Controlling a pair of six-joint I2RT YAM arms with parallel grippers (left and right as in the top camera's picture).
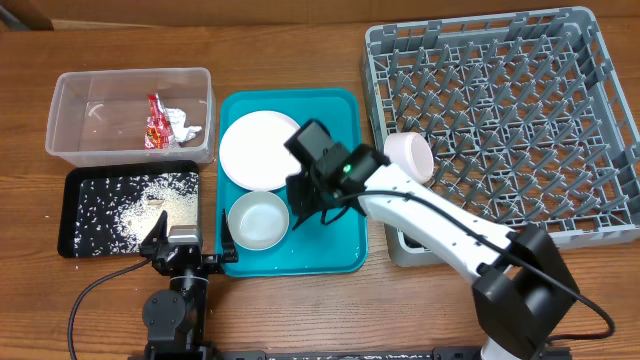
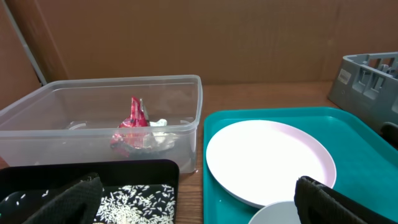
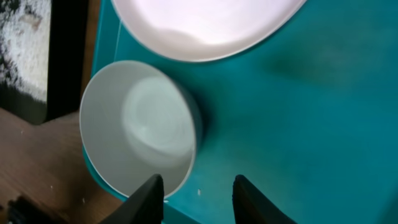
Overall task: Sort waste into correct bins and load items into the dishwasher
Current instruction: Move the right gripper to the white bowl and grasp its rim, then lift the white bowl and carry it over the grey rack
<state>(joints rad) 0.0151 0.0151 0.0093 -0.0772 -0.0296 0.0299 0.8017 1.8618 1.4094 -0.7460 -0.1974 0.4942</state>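
Bowl [image 3: 140, 124] sits on teal tray [image 3: 298, 124], just left of my right gripper [image 3: 198, 193]: jaws half-spread, empty, 1 finger over its rim, 1 outside. Left gripper [image 1: 192, 240] wide, idle, farther off by black tray [image 1: 66, 215].

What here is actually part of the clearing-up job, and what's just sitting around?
Part of the job: red-and-white wrapper, white tissue, rice, clear tub, black tray, plate, bowl, cup, grey dish rack.

Just there: teal tray under the plate and bowl, wooden table.
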